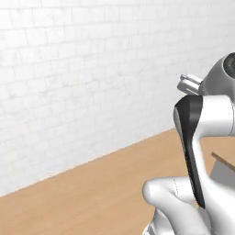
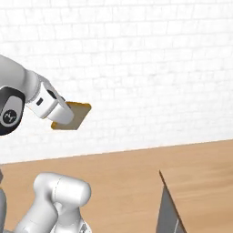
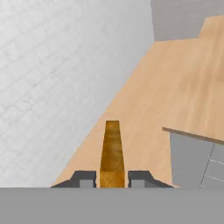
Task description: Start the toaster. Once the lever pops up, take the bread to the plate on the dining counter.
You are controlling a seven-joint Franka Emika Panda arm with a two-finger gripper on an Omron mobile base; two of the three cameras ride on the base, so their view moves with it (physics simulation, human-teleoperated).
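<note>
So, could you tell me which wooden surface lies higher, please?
The grey-sided counter top at the right lies higher; the wood floor runs below it to the brick wall.

Legible text, labels, brands, numbers, signs: none. One small white emblem on arm joint, unreadable.

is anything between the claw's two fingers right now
Yes: the bread stands edge-on, clamped between the claw fingers, clearest in the hand view.
</note>
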